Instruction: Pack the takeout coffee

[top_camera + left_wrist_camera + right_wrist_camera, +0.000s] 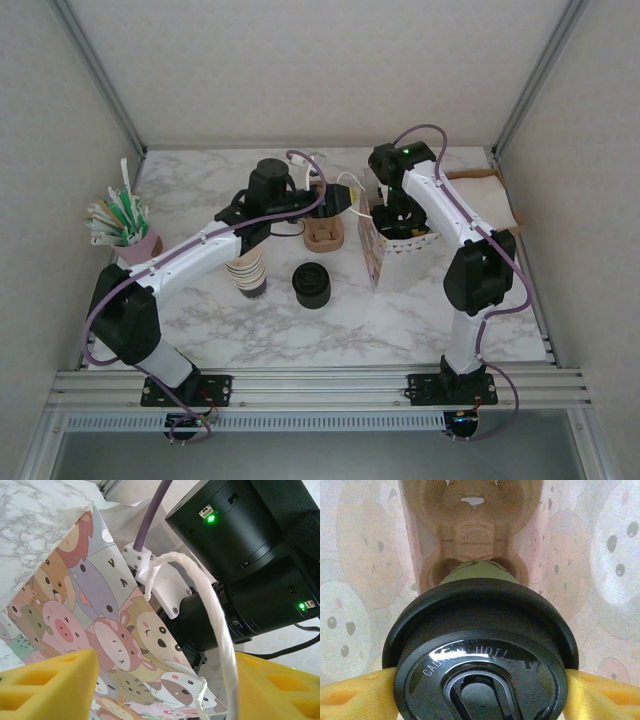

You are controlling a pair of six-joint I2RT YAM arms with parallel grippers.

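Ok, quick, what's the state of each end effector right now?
Left end effector: open, a white rope handle between its fingers.
Right end effector: fingers flank the takeout coffee at its lid; gripping or not cannot be told.

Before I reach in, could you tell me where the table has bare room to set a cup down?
The near strip of the marble table, between the arm bases and the black lids, is bare. So is the back-left corner, between the stirrer cup and the left arm. Mid-table is crowded: cup stack, cardboard carrier, paper bag.
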